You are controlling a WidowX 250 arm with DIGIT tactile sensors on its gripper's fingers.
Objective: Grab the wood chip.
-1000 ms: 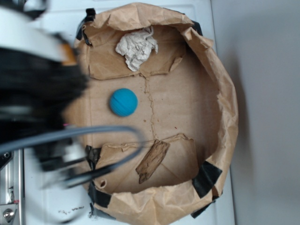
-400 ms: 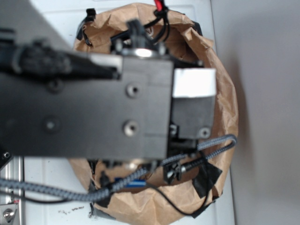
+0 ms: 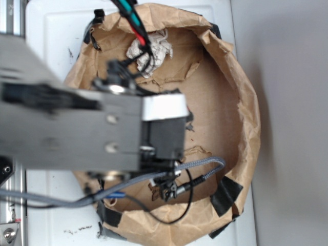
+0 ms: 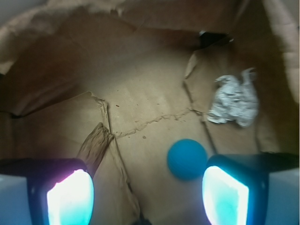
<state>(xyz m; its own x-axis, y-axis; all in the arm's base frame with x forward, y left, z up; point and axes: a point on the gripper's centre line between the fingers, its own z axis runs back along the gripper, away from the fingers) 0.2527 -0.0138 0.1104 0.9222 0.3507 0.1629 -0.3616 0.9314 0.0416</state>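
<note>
A: Two glowing fingers point(image 4: 70, 199) frame the wrist view, set wide apart with nothing between them, so the claw point(image 4: 147, 199) is released and empty.

B: And the wood chip point(image 4: 95, 146)?

A: Just ahead of the left-hand finger in that view, its near end touching or slipping behind the finger's top edge. It lies flat on the cardboard floor point(image 4: 150, 93) of the box, angled, beside a torn flap edge.

B: What else sits near the claw?

A: One blue ball point(image 4: 186, 158), right beside the other finger and partly cut off by it. Farther ahead on that same side lies a crumpled off-white paper wad point(image 4: 234, 101), well apart from the ball.

B: From outside?

A: Part of the box is hidden by the arm point(image 3: 92, 133), which is blurred and hangs over the brown paper-lined box point(image 3: 246, 113). The wad point(image 3: 159, 51) shows beyond the arm, partly behind red and teal cables point(image 3: 134, 23). I cannot make out the chip or the ball there; the arm and a braided grey cable point(image 3: 200, 166) cover that area.
</note>
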